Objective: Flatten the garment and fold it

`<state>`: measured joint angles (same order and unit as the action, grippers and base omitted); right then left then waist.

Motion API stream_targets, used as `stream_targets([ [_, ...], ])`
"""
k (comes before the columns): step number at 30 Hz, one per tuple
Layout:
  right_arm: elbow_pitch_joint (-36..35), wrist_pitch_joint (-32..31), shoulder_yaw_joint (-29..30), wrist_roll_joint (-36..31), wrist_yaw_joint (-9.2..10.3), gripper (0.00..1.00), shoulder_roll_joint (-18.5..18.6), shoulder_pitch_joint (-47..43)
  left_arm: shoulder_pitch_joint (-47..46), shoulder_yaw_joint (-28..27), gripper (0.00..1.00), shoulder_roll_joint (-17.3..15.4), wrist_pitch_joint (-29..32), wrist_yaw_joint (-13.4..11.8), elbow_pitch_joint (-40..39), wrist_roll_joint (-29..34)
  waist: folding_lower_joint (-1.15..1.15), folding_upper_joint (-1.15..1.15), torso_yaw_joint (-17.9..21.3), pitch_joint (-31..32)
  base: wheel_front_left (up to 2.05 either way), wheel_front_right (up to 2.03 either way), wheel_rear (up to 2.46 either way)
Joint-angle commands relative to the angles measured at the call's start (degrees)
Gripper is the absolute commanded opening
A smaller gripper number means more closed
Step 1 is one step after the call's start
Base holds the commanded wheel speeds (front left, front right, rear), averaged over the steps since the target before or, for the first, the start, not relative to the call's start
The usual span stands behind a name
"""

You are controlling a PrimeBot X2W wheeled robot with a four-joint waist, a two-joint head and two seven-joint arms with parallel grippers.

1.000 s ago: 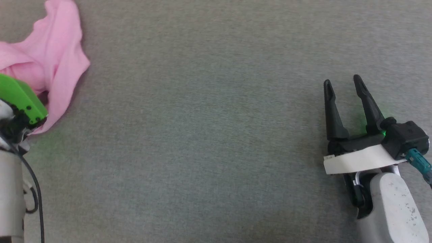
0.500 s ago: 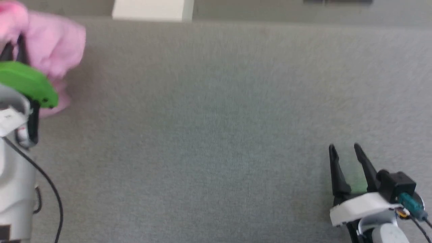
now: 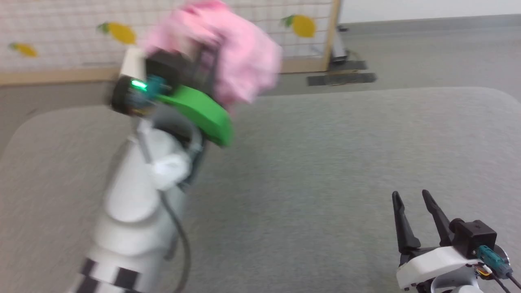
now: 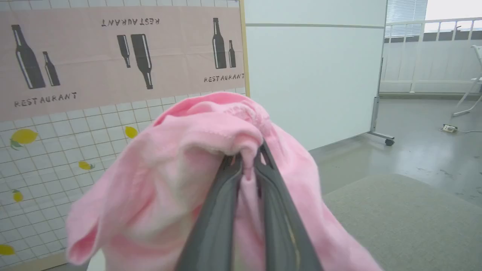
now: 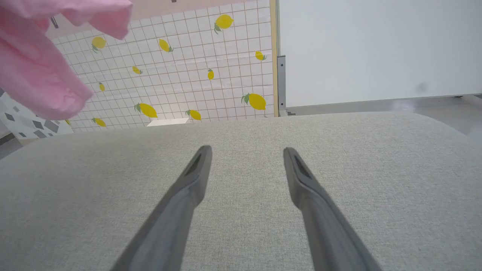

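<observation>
grey woven-fabric table (image 3: 325,162) with rounded corners, set before a gridded panel (image 5: 196,75) printed with yellow lemons. head view: the left gripper (image 3: 203,69), blurred, is high above the table, with the garment (image 3: 244,61) bunched over it and clear of the surface. left wrist view: its jaws are clamped on a fold of the soft pink knit, which drapes over both fingers (image 4: 218,210); a bottle-print poster (image 4: 113,56) hangs behind. right gripper (image 5: 246,150): jaws apart, held well above the table, well apart from the garment.
</observation>
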<state>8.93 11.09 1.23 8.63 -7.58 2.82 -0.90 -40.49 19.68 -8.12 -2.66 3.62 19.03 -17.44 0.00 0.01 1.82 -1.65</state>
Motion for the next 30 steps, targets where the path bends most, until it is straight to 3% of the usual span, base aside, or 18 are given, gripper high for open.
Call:
stream_targets([
  [1,-0.55,-0.26,-0.27,0.20,0.09,1.00,0.06,-0.58,1.49,1.30,0.00,1.05,0.16,0.49,1.29,-0.53,0.00,-0.01,7.16,2.91,0.00,0.00,0.00],
  [5,-1.02,-0.63,-1.23,0.63,0.09,1.00,0.06,-0.24,5.14,5.98,0.00,3.64,3.51,1.37,7.07,-2.30,0.00,-0.01,10.28,2.28,0.00,0.00,0.00],
  [12,-0.88,-0.40,-2.23,1.54,0.09,1.00,0.06,0.64,11.92,16.18,0.00,5.13,23.29,3.46,18.77,-11.89,0.00,-0.01,13.02,0.51,0.00,0.00,0.00],
  [13,-0.83,-0.31,-2.28,1.59,0.09,1.00,0.06,0.75,12.28,17.33,0.13,5.16,25.35,3.56,19.37,-12.80,0.00,-0.01,13.06,0.29,0.00,0.00,0.00],
  [14,-0.77,-0.20,-2.31,1.68,0.09,1.00,0.06,0.89,12.63,18.16,0.36,5.19,27.25,3.61,19.79,-13.93,0.00,-0.01,12.99,0.03,0.00,0.00,0.00],
  [15,-0.71,-0.12,-2.28,1.75,0.09,1.00,0.06,0.98,12.78,18.62,0.89,5.20,28.41,3.63,19.99,-14.62,0.00,-0.01,12.82,-0.15,0.00,0.00,0.00],
  [16,-0.62,-0.04,-2.27,1.83,0.09,1.00,0.06,1.08,12.83,19.01,1.00,5.21,29.46,3.58,20.09,-15.19,0.00,-0.01,12.51,-0.30,0.00,0.00,0.00],
  [17,-0.54,0.01,-2.36,1.87,0.09,1.00,0.06,1.16,12.77,19.09,1.00,5.22,29.71,3.38,19.92,-15.51,0.00,-0.01,12.22,-0.38,0.00,0.00,0.00],
  [21,-0.29,0.19,-2.89,1.92,0.09,1.00,0.06,1.43,12.56,16.73,1.00,5.23,23.77,1.61,16.54,-16.51,0.00,-0.01,10.34,-0.38,0.00,0.00,0.00],
  [30,-1.96,0.21,-4.29,0.36,0.09,1.00,0.06,2.28,19.16,7.73,1.00,1.96,-1.16,-4.35,3.49,-15.20,0.00,-0.01,3.57,-0.22,0.00,0.00,0.00],
])
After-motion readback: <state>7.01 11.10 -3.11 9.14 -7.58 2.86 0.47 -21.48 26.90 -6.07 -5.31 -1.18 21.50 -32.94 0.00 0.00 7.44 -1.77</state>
